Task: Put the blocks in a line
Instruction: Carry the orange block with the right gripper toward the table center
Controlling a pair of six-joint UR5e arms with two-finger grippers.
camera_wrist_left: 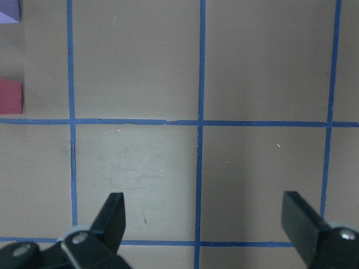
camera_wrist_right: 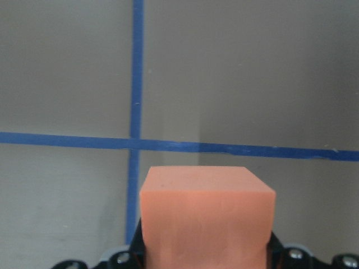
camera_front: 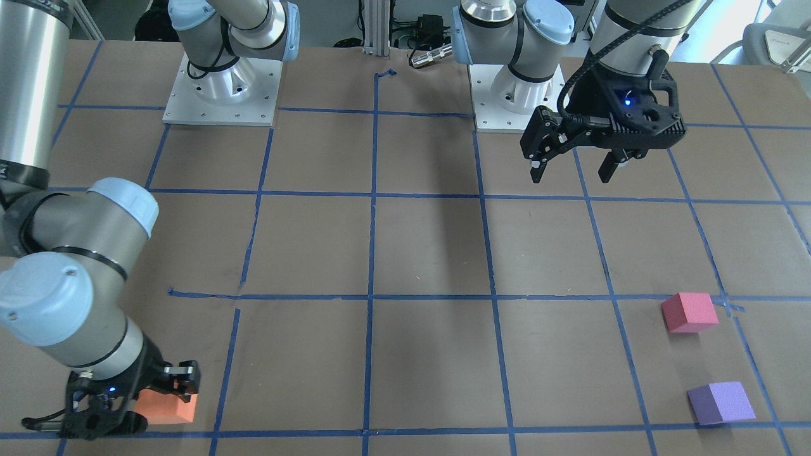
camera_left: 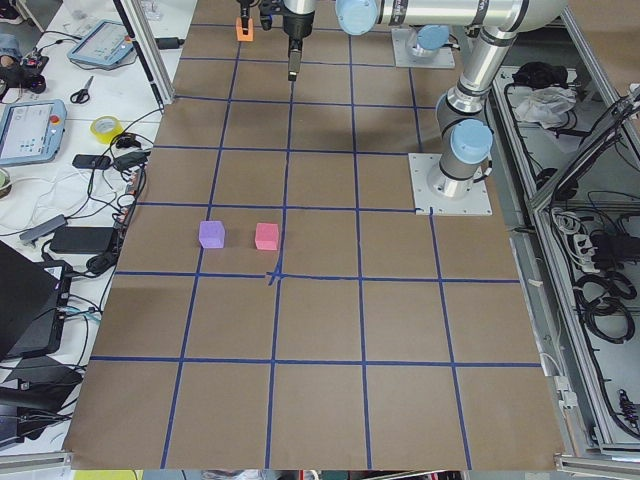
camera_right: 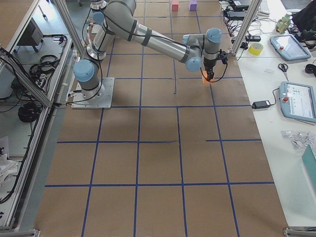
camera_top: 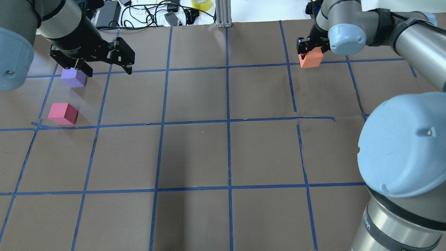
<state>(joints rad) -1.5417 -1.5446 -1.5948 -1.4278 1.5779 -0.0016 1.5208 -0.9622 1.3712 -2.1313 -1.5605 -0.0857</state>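
My right gripper [camera_top: 310, 52] is shut on the orange block [camera_top: 311, 57], low over the table at its far right; the block fills the lower middle of the right wrist view [camera_wrist_right: 206, 216] and shows at the front view's lower left [camera_front: 171, 406]. I cannot tell if it touches the table. The purple block [camera_top: 74, 77] and the pinkish-red block [camera_top: 63, 113] sit apart on the table's left, one behind the other. My left gripper [camera_top: 109, 71] hangs open and empty well above the table, just right of the purple block. Both blocks show at the left edge of the left wrist view, purple [camera_wrist_left: 8, 10] and pinkish-red [camera_wrist_left: 10, 96].
Brown table marked with a blue tape grid [camera_top: 228, 122]. Both arm bases [camera_front: 222, 88] [camera_front: 516, 95] stand on the robot's side. Cables and a tape roll [camera_top: 201, 4] lie beyond the far edge. The right arm's large elbow [camera_top: 404, 146] hangs over the near right.
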